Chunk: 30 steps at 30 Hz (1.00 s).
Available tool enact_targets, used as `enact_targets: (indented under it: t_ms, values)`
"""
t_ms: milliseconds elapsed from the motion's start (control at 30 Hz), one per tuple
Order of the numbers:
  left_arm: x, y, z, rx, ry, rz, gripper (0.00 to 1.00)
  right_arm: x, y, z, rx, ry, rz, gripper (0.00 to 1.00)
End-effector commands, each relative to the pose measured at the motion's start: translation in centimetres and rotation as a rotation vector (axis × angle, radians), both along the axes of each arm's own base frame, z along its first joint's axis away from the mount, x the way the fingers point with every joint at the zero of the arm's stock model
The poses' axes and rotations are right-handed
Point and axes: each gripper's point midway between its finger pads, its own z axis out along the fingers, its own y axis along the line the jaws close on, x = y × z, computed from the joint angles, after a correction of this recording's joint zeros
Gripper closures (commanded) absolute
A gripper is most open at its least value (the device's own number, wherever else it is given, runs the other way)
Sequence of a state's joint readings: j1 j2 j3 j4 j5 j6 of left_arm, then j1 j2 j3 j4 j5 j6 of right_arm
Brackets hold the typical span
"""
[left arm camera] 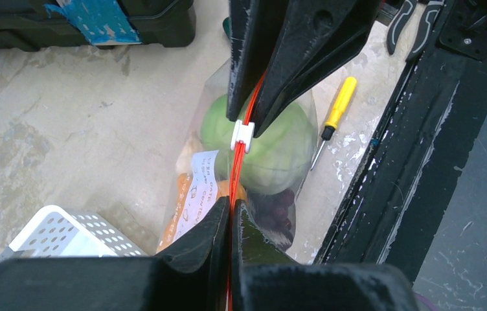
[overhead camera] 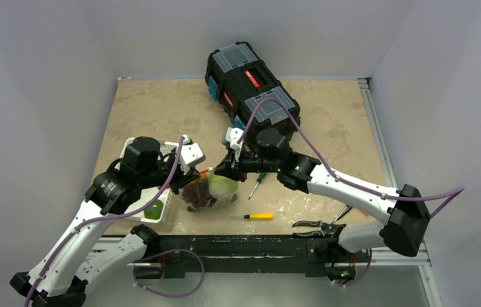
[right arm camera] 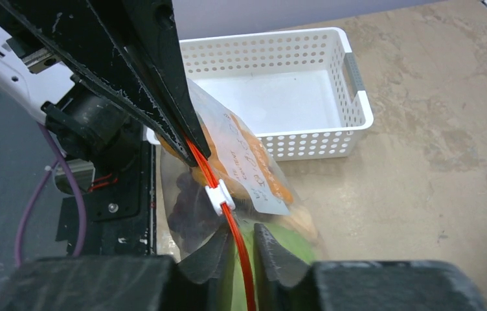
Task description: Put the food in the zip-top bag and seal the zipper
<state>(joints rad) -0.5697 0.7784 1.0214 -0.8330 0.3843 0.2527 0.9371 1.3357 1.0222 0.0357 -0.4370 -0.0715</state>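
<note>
- Roughly level, the zipper (left arm camera: 237, 172) is stretched taut between the two arms at the centre of the top view, its long axis running left to right there.
- From the left wrist it shows as a thin orange line going straight up from the bottom centre to the other arm's fingers. From the right wrist it slants from the upper left down to the bottom centre.
- Its white tab (left arm camera: 242, 135) sits partway along the strip, between the two sets of fingers and nearer the right ones.
- Below the strip hangs the bag (overhead camera: 209, 195), mouth up, over the table (overhead camera: 327, 128) between the basket (right arm camera: 305, 146) on the left and a yellow screwdriver (overhead camera: 254, 216) at lower right. Whether its bottom rests on the table I cannot tell.
- Inside it are the cabbage (left arm camera: 276, 146), the grapes (left arm camera: 278, 207) beside it, and a carrot (left arm camera: 179, 204) behind the white label (left arm camera: 200, 184).
- Left fingers (left arm camera: 229, 217): pressed fully together on the zipper, which comes out from between their tips.
- Right fingers (left arm camera: 252, 107): drawn narrow around the zipper just past the tab. Seen from the left wrist their tips seem to meet on the strip, but the right wrist view shows a thin gap either side of it, so I cannot tell if they actually pinch it.
- One green fruit (overhead camera: 153, 210) lies in the basket, apart from the bag.
</note>
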Motion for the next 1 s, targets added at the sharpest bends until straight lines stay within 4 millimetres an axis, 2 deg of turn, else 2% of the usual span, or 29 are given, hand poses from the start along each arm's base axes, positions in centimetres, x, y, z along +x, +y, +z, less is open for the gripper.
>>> enact_targets:
  t_ms: [0,133,233,367,400,533,633,767,967]
  values:
    - [0.3,-0.2,3.6,-0.083,-0.097,0.013,1.0,0.9,0.2,2.1,0.057,-0.042,-0.043,0.99]
    - [-0.5,-0.7,3.6,-0.104,-0.077,-0.035,1.0,1.4,0.1,2.4,0.056,-0.068,-0.061,1.0]
    - [-0.9,-1.8,4.0,-0.142,-0.059,-0.089,0.69,0.6,0.5,3.0,0.079,-0.068,-0.008,1.0]
    - [-0.9,-3.1,5.8,-0.223,-0.082,-0.127,0.36,0.1,1.0,2.9,0.066,-0.053,0.039,1.0]
    - [-0.7,-3.3,6.3,-0.242,-0.094,-0.128,0.32,0.0,1.0,2.9,0.065,-0.052,0.041,1.0]
    - [0.2,-3.9,7.5,-0.28,-0.148,-0.125,0.29,-0.4,0.9,3.3,0.089,-0.06,0.054,1.0]
    - [1.2,-4.0,7.4,-0.268,-0.195,-0.118,0.29,-0.5,0.8,3.6,0.095,-0.062,0.057,1.0]
    - [1.5,-4.7,6.8,-0.243,-0.212,-0.174,0.3,-0.6,0.8,3.7,0.093,-0.061,0.059,1.0]
    - [1.6,-5.5,4.8,-0.178,-0.13,-0.237,0.46,-0.6,0.9,4.1,0.097,-0.058,0.067,1.0]
